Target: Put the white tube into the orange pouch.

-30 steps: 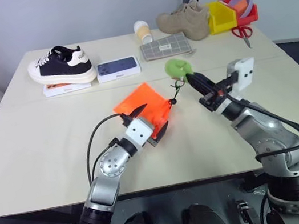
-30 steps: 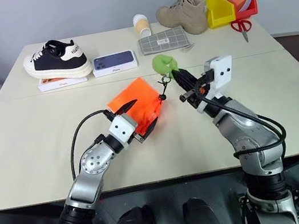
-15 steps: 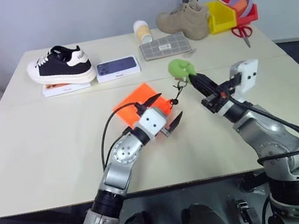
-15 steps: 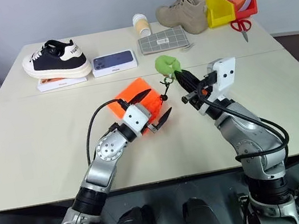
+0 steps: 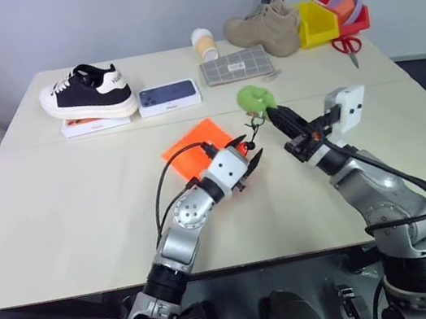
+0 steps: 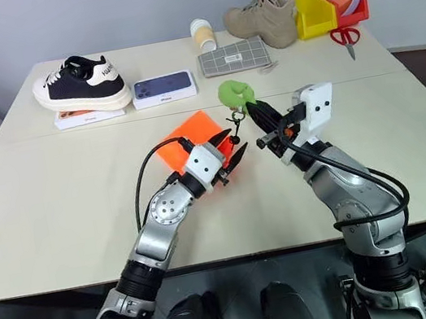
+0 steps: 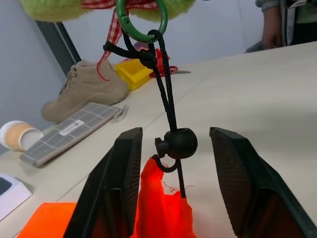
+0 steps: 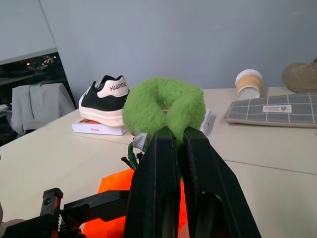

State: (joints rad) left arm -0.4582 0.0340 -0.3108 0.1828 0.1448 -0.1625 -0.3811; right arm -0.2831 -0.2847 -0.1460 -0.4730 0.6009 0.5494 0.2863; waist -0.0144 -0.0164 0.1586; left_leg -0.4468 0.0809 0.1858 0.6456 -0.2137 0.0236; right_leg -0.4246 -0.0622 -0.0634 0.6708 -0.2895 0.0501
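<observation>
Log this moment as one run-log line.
right gripper: shut on fuzzy green ring | left gripper: open around black cord stopper | neon-orange fabric pouch: neck lifted

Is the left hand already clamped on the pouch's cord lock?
No: the left hand stands open, its fingers either side of the black cord lock, apart from it.

Far side of table (image 5: 60,228), clutter in a row.
Black-and-white sneaker (image 5: 86,92) on a flat box (image 5: 94,124); phone box (image 5: 169,96) beside; paper cup (image 5: 203,44); grey checked case (image 5: 235,65); tan boot (image 5: 263,28); yellow bin (image 5: 313,24); red scissors (image 5: 349,47).
</observation>
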